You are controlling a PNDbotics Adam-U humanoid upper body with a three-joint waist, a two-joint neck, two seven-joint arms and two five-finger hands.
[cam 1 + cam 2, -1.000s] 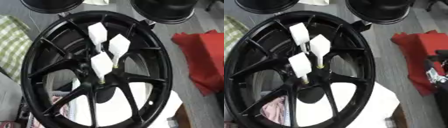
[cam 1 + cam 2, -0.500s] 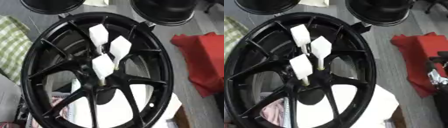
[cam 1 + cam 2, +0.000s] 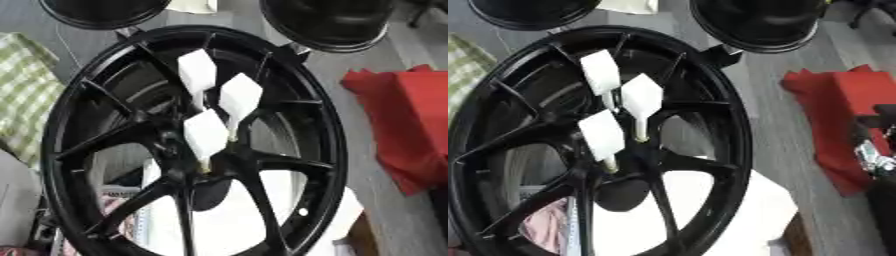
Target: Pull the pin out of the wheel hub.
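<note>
A large black wheel hub (image 3: 280, 162) with thin spokes fills the middle of both views. Three pins with white blocky heads stand in its centre: one at the back (image 3: 197, 72), one to the right (image 3: 241, 95) and one nearest me (image 3: 206, 132). Their thin shafts go down into the hub around the centre bore. No hand touches the pins or the wheel. A dark and silver part of my right hand (image 3: 877, 150) shows at the right edge of the right eye view, well away from the wheel; its fingers are in view.
A red cloth (image 3: 411, 125) lies on the grey floor to the right. A green checked cloth (image 3: 22, 90) lies to the left. Two more black round wheels (image 3: 328, 20) (image 3: 101, 7) stand at the back. A white block (image 3: 236, 215) sits under the hub.
</note>
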